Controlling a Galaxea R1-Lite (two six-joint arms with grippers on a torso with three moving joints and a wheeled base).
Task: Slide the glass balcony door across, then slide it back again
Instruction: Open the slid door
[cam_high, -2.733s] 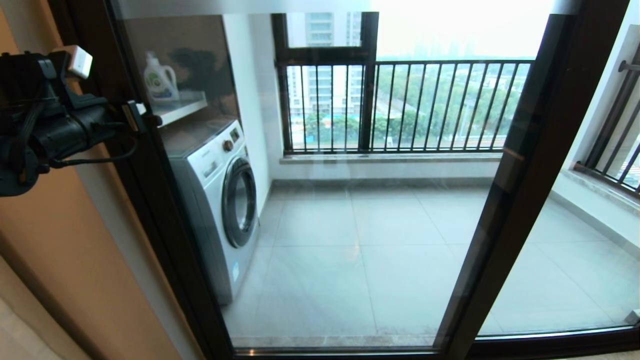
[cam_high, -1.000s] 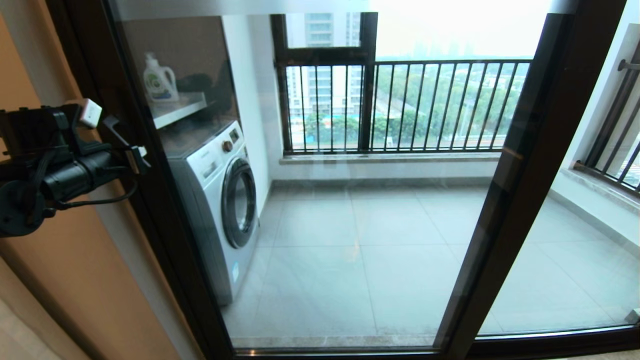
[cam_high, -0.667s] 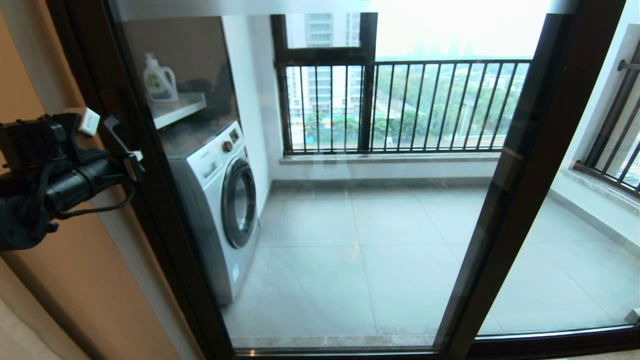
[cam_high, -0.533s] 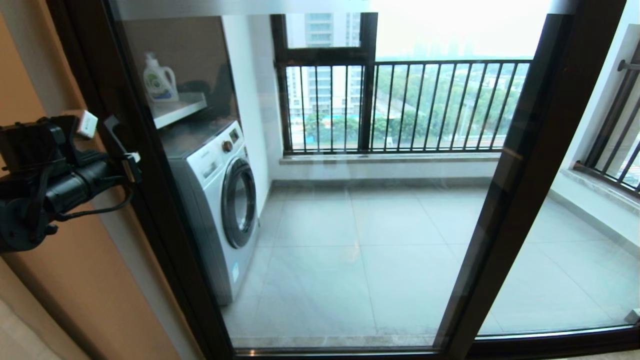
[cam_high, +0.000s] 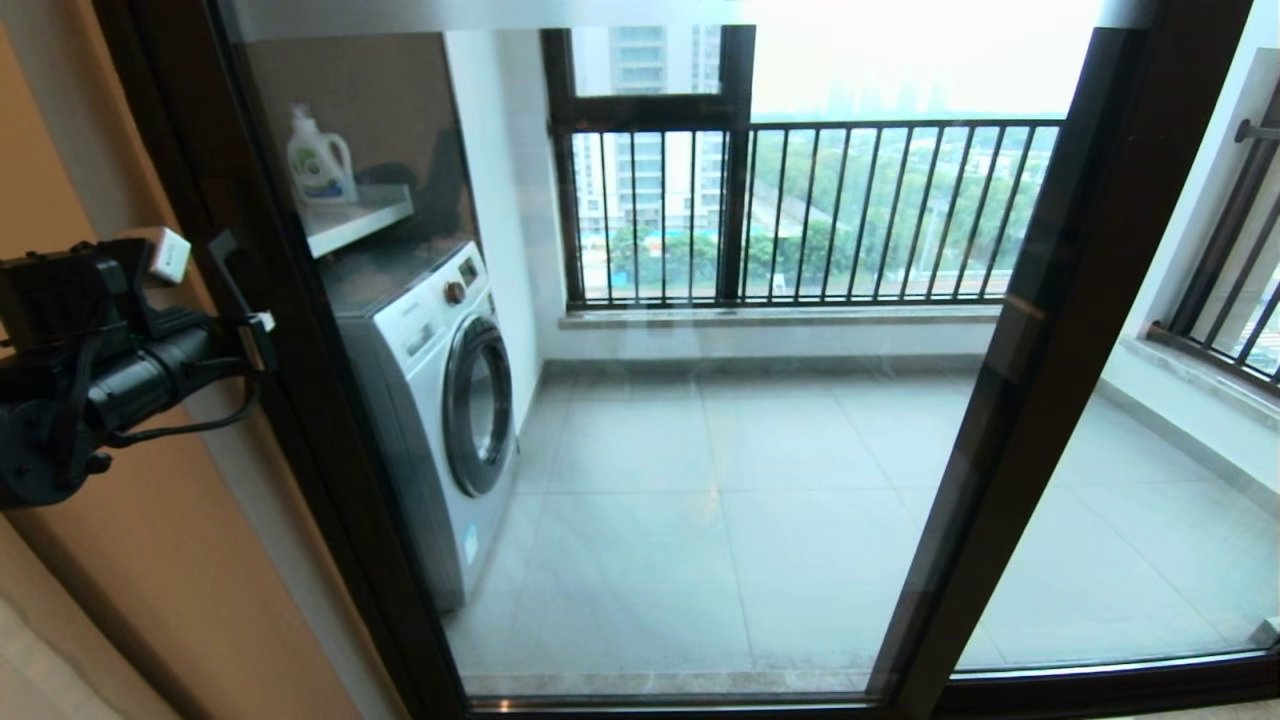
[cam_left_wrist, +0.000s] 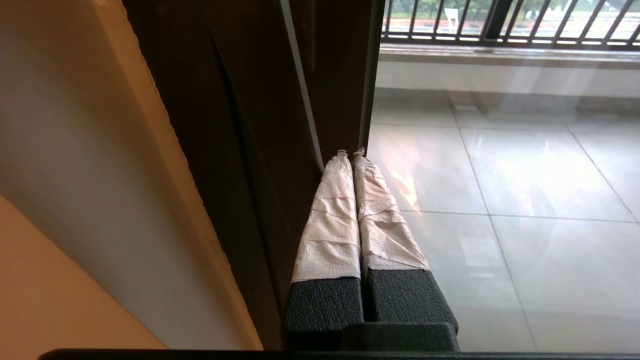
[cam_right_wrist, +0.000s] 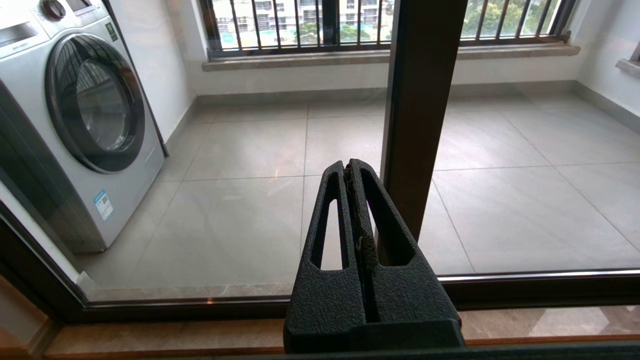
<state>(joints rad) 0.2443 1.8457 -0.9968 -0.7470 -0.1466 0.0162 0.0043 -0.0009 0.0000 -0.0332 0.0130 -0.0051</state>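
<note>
The glass balcony door (cam_high: 700, 450) fills the head view, its dark brown left stile (cam_high: 290, 400) close to the wall and its right stile (cam_high: 1040, 330) overlapping the other panel. A small dark handle (cam_high: 224, 268) sits on the left stile. My left gripper (cam_high: 262, 330) is shut with nothing in it. Its tape-wrapped fingertips (cam_left_wrist: 345, 165) rest against the stile's edge (cam_left_wrist: 340, 90) by the glass, just below the handle. My right gripper (cam_right_wrist: 348, 167) is shut and empty, low in front of the glass beside the right stile (cam_right_wrist: 420, 100); the head view does not show it.
Behind the glass stand a washing machine (cam_high: 440, 400), a shelf with a detergent bottle (cam_high: 320, 160), a tiled balcony floor (cam_high: 720, 540) and a barred window (cam_high: 800, 210). An orange-beige wall (cam_high: 130, 560) is at my left. The door's bottom track (cam_right_wrist: 200, 305) runs along the floor.
My left gripper has come down along the left stile and drawn back slightly to the left, uncovering the handle. The door has barely shifted.
</note>
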